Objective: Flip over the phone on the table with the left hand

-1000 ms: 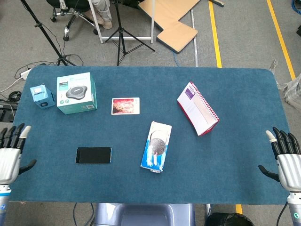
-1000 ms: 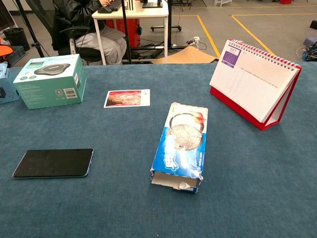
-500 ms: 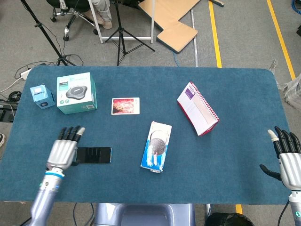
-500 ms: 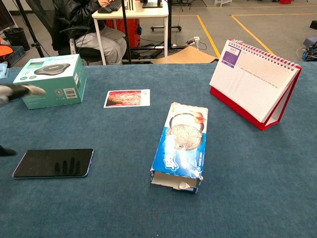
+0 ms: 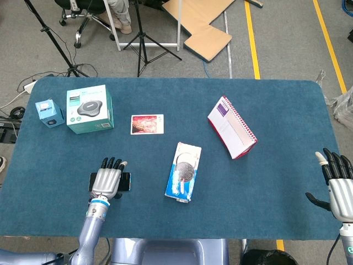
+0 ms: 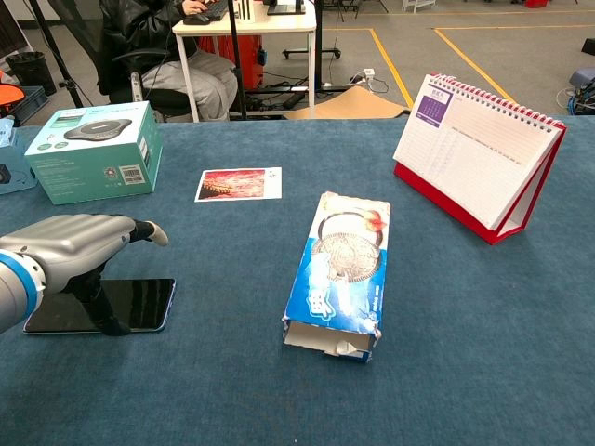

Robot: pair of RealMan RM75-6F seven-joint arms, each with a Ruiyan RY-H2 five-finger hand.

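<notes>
Phone [image 6: 139, 303]: lies flat on blue table cloth [image 5: 276, 110], near the robot's left front edge, dark glossy face up. Rigid, thin slab; likely slippery glass, moderate weight, scratch/crack risk if dropped. Low profile leaves no gap under it, so take hold along a long edge: thumb vs. fingers, tip it up, then turn over.

Left hand [image 5: 108, 180]: directly above phone, fingers extended and slightly apart, thumb hanging toward phone. Holding nothing; contact w/ phone cannot be confirmed.

Right hand [image 5: 337, 185]: at far right table edge, fingers spread, idle.

Snack box [image 6: 340, 271]: nearby to the right, clear of phone.
</notes>
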